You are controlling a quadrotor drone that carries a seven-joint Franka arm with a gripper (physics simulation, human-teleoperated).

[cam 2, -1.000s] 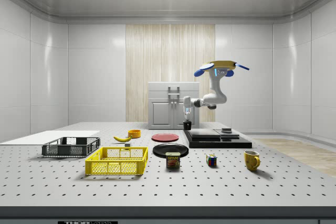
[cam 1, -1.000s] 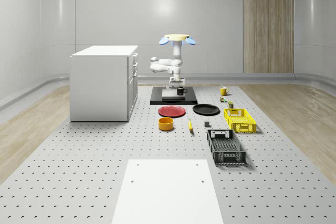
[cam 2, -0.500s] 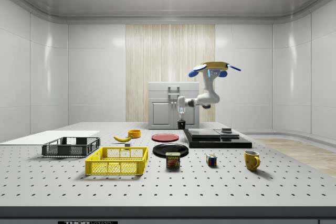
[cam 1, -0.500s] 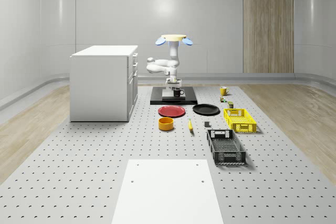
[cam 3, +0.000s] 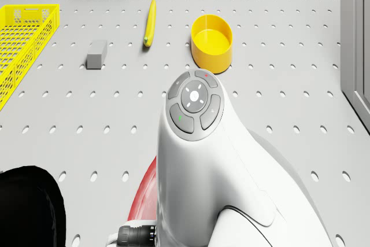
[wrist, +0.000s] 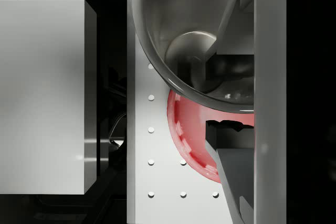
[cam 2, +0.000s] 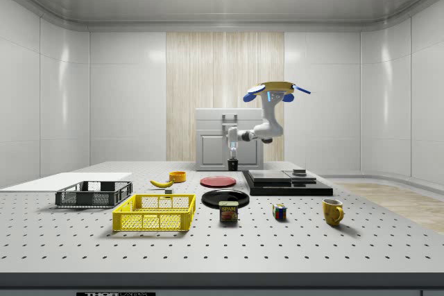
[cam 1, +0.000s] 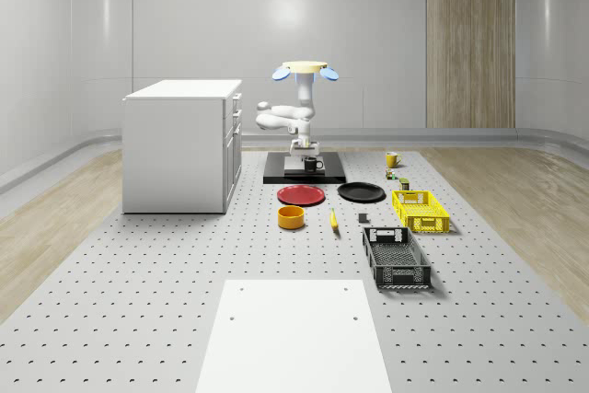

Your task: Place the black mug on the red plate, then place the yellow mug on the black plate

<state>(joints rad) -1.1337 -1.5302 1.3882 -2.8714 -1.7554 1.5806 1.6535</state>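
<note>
The drone [cam 2: 275, 90] hovers just behind the red plate [cam 1: 301, 195], so its arm can reach forward and down. The gripper [cam 2: 233, 150] grasps the black mug [cam 2: 232, 164], a small, dark, glossy cup hanging upright in the air above that plate's far edge.

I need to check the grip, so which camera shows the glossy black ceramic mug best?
The wrist view: the glossy black ceramic mug is close up, its rim between the jaws, over the round red plate. The side view shows it small, hanging off the table. In the whole-scene view it is tiny.
</note>
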